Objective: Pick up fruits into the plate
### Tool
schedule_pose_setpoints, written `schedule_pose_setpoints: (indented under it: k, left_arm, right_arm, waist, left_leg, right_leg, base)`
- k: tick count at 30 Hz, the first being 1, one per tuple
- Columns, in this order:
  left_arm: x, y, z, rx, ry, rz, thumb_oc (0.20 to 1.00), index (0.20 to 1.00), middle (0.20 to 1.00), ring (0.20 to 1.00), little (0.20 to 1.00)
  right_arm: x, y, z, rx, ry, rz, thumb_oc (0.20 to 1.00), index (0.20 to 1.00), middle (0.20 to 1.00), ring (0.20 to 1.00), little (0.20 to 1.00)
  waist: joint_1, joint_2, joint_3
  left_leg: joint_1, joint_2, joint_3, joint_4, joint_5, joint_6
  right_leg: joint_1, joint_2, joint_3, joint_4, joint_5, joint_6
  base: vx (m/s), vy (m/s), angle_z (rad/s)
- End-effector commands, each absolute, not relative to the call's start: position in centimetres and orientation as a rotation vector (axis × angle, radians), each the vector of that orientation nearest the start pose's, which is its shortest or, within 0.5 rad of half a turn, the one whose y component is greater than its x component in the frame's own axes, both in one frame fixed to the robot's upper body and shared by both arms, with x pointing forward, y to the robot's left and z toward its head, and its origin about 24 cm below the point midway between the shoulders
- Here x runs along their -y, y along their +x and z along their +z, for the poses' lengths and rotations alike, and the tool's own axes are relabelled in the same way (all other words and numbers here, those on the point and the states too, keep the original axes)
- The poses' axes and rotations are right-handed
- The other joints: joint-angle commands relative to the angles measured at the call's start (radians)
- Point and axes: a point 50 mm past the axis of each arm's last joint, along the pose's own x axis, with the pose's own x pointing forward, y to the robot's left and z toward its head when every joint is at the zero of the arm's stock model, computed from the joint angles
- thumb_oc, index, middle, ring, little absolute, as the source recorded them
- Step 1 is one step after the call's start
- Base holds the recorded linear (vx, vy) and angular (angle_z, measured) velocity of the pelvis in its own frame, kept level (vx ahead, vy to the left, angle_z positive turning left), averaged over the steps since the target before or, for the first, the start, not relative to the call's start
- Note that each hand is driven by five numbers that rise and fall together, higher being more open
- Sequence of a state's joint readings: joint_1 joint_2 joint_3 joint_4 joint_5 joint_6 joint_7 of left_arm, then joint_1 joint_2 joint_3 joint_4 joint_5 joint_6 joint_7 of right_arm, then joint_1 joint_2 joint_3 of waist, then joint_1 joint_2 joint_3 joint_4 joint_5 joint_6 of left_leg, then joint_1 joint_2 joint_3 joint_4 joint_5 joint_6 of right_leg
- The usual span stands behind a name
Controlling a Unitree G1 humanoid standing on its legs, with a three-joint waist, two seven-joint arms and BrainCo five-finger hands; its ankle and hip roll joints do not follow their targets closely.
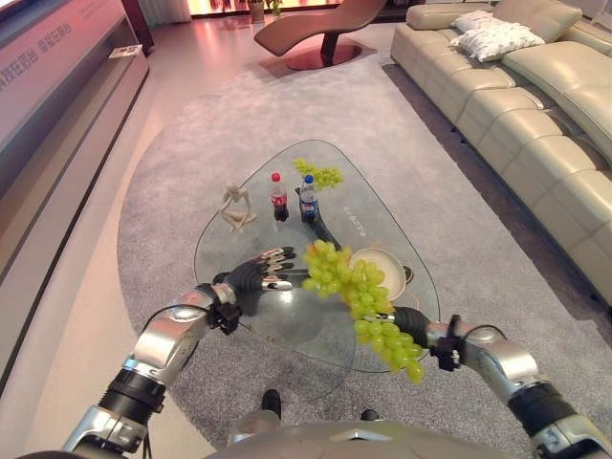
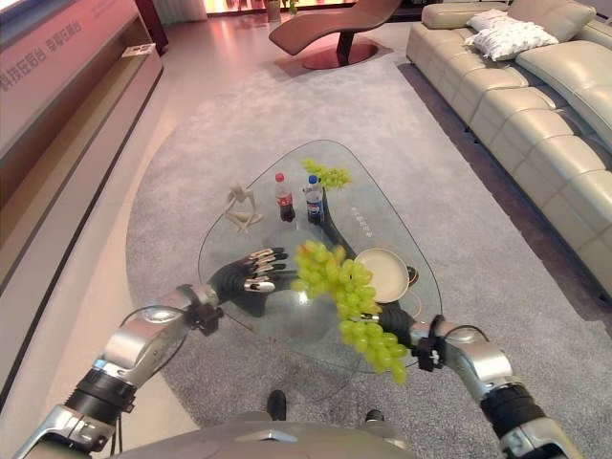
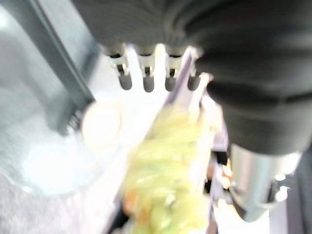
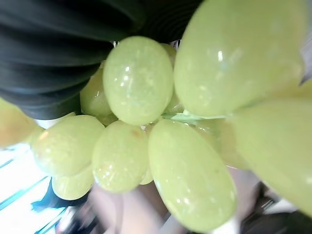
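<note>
A bunch of green grapes (image 1: 359, 296) is held aloft by the right robot hand (image 1: 409, 319), grip hidden, just short of the plate (image 1: 380, 268); the left robot hand (image 1: 260, 273) hovers with straight fingers.

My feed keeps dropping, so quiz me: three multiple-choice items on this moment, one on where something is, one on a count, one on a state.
1. Where is the plate?
A. On the glass table, beside the held bunch of grapes
B. On the carpet
C. On the sofa

2. How many bottles stand on the table?
A. One
B. Two
C. Four

3. What is the left hand doing?
A. Clutching a bottle
B. Gripping the plate
C. Stretched over the table, fingers straight, holding nothing

Answers:
1 A: the plate's pale rim shows on the glass just past the grapes.
2 B: a red-capped bottle and a blue-capped one stand side by side, near a second bunch of grapes.
3 C: its fingers point to the right, uncurled, while the right arm carries the hanging bunch.
</note>
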State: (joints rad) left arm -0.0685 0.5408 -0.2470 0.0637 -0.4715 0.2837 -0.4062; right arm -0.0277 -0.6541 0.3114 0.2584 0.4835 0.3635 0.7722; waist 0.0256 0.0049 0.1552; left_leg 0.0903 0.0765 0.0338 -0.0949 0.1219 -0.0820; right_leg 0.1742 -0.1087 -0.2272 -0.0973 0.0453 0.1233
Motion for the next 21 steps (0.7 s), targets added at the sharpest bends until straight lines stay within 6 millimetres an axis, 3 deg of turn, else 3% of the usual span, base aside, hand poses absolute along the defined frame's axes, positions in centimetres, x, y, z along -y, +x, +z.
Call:
schedule_pose_setpoints:
  k: [1,4,10,15,18,19,21]
  left_arm:
    - [-20.9,25.3,2.2,-0.427,0.092,-0.512,1.000,1.000,1.000,1.000,1.000]
    - [-22.3,24.5,0.5,-0.514,0.114,-0.457,1.000,1.000,1.000,1.000,1.000]
    - [-28.0,20.0,-6.3,-0.866,0.205,-0.239,1.000,1.000,1.000,1.000,1.000]
    - [-29.1,18.9,-8.8,-0.963,0.207,-0.100,1.000,1.000,1.000,1.000,1.000]
    - [-28.9,18.9,-9.7,-0.972,0.252,-0.023,1.000,1.000,1.000,1.000,1.000]
    - [-28.6,19.2,-9.9,-0.965,0.274,-0.002,1.000,1.000,1.000,1.000,1.000]
    - [-28.3,19.3,-10.0,-0.961,0.291,0.006,1.000,1.000,1.000,1.000,1.000]
  right_arm:
    - [22.3,23.3,0.1,-0.592,-0.020,0.775,0.200,0.200,0.200,0.200,0.200]
    - [23.4,23.6,0.4,-0.596,-0.040,0.714,0.200,0.200,0.200,0.200,0.200]
    - [26.9,26.4,1.6,-0.589,-0.288,0.452,0.200,0.200,0.200,0.200,0.200]
    - [28.6,29.9,3.6,-0.574,-0.460,0.305,0.200,0.200,0.200,0.200,0.200]
    - [30.6,32.0,6.2,-0.556,-0.583,0.178,0.200,0.200,0.200,0.200,0.200]
    - [31.7,32.9,7.9,-0.540,-0.639,0.103,0.200,0.200,0.200,0.200,0.200]
    - [32.4,33.4,9.1,-0.530,-0.674,0.056,0.200,0.200,0.200,0.200,0.200]
  waist:
    - [0.025,-0.053,0.036]
    - [0.033,-0.056,0.050]
    - [0.066,-0.076,0.128]
    - [0.080,-0.079,0.192]
    - [0.085,-0.064,0.237]
    - [0.087,-0.049,0.264]
    - [0.087,-0.038,0.282]
  left_leg:
    - [0.076,-0.035,0.012,0.009,-0.119,0.024]
    - [0.069,-0.034,0.010,0.013,-0.119,0.023]
    - [0.005,-0.028,-0.004,0.027,-0.114,0.025]
    - [-0.040,-0.023,-0.015,0.028,-0.105,0.030]
    - [-0.082,-0.026,-0.029,0.030,-0.095,0.033]
    - [-0.110,-0.030,-0.041,0.032,-0.087,0.035]
    - [-0.129,-0.036,-0.050,0.036,-0.081,0.036]
  right_leg:
    - [0.004,-0.015,-0.016,0.036,-0.002,-0.002]
    - [-0.003,-0.015,-0.019,0.042,-0.003,-0.002]
    - [-0.064,-0.010,-0.018,0.070,-0.002,0.001]
    - [-0.108,0.000,-0.011,0.084,-0.003,-0.004]
    - [-0.149,0.006,-0.005,0.098,-0.005,-0.012]
    - [-0.180,0.008,-0.003,0.111,-0.007,-0.018]
    - [-0.200,0.009,-0.003,0.122,-0.009,-0.022]
  base:
    - [0.01,-0.039,0.18]
    - [0.00,-0.036,0.09]
    - [-0.08,-0.120,0.12]
    - [-0.10,-0.116,0.14]
    - [-0.14,-0.052,0.10]
    - [-0.17,-0.005,0.07]
    - [-0.16,0.020,0.15]
